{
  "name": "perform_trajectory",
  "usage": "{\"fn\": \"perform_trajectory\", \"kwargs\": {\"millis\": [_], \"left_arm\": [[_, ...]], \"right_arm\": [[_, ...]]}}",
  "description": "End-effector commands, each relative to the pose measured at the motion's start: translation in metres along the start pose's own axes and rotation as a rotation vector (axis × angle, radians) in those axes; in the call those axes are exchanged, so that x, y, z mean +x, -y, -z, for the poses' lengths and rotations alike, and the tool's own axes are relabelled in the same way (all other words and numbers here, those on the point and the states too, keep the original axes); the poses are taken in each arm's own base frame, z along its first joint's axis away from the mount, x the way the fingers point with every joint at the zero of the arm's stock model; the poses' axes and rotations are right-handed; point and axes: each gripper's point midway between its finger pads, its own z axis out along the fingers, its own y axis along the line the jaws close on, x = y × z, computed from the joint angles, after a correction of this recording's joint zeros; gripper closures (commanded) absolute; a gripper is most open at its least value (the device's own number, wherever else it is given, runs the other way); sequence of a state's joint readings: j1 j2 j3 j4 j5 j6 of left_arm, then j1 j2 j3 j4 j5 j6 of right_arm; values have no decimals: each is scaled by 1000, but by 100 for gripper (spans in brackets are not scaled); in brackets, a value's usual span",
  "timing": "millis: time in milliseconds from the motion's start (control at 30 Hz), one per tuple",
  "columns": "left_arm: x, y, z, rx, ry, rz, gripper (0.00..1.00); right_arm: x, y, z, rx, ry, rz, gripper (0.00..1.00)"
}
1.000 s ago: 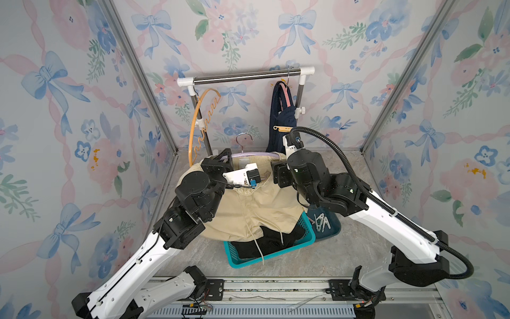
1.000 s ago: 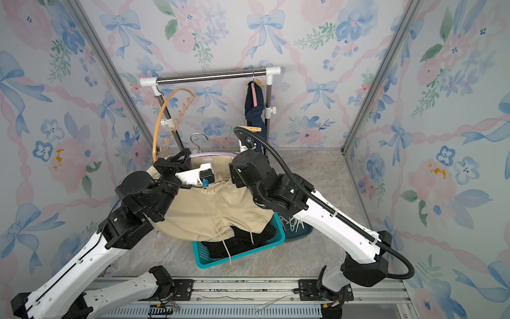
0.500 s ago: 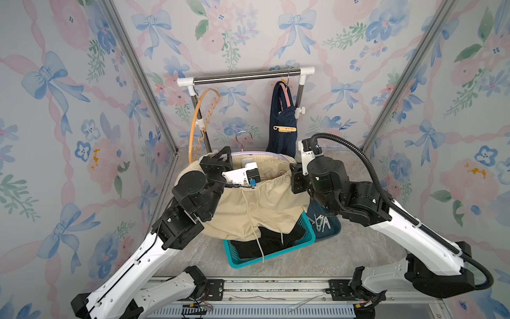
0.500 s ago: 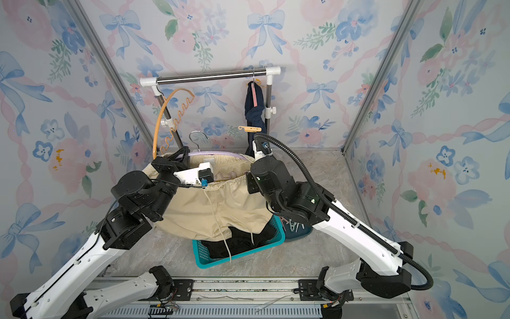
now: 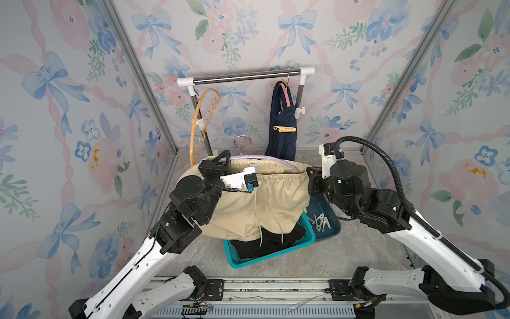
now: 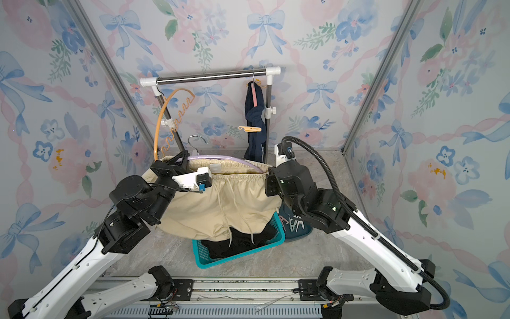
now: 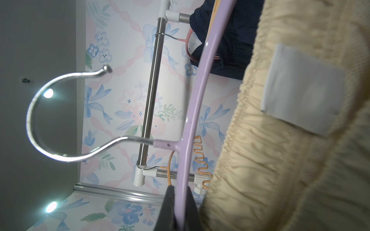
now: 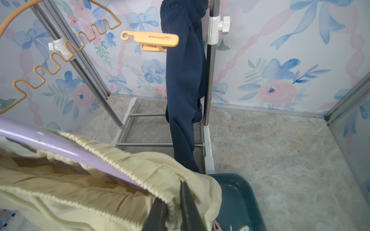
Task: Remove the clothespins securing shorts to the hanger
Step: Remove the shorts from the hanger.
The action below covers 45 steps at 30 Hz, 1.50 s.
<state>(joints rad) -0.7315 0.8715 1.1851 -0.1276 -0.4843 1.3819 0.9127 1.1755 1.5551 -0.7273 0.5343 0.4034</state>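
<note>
Cream shorts [image 5: 262, 201] hang from a lilac hanger [image 5: 265, 158] held up over the baskets. My left gripper [image 7: 181, 192] is shut on the hanger's bar a little left of its hook, also seen in a top view [image 5: 224, 160]. My right gripper [image 8: 173, 202] is shut on the cream shorts' waistband [image 8: 160, 190] at their right end. Navy shorts [image 5: 281, 138] hang from a pink hanger on the rail, and a light orange clothespin [image 8: 152, 39] sticks out from their side. Black shorts [image 5: 265, 243] lie in the teal basket.
The metal rail [image 5: 245, 76] stands at the back, with a bare orange hanger [image 5: 201, 121] on its left post. A teal basket [image 5: 276, 256] sits below the cream shorts. A dark blue tray [image 5: 331, 229] beside it holds several loose clothespins [image 5: 321, 221].
My right gripper has slid rightward along the cream waistband to its end and closed on the fabric. The left gripper has kept its hold on the hanger.
</note>
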Motion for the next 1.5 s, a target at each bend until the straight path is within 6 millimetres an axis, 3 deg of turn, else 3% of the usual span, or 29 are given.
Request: {"fn": "perform_trajectory", "kwargs": {"millis": [0, 200, 533, 733, 900, 1133, 1467], "left_arm": [[23, -41, 22, -142, -59, 104, 100], [28, -43, 26, -154, -74, 148, 100], [25, -47, 23, -165, -63, 253, 100], [17, -62, 26, -184, -4, 348, 100], [7, -77, 22, -197, 36, 432, 100], [-17, -71, 8, -145, 108, 550, 100], [-60, -81, -10, -93, 205, 687, 100]], "right_arm": [[5, 36, 0, 81, -7, -65, 92], [23, 50, -9, 55, -41, -138, 100], [43, 47, -20, -11, -71, -197, 100], [52, 51, -21, -5, -87, -209, 100], [46, 55, -11, -26, -44, -227, 100], [37, 61, 7, -44, 20, -237, 100], [17, 65, 38, -72, 91, -217, 100]]}}
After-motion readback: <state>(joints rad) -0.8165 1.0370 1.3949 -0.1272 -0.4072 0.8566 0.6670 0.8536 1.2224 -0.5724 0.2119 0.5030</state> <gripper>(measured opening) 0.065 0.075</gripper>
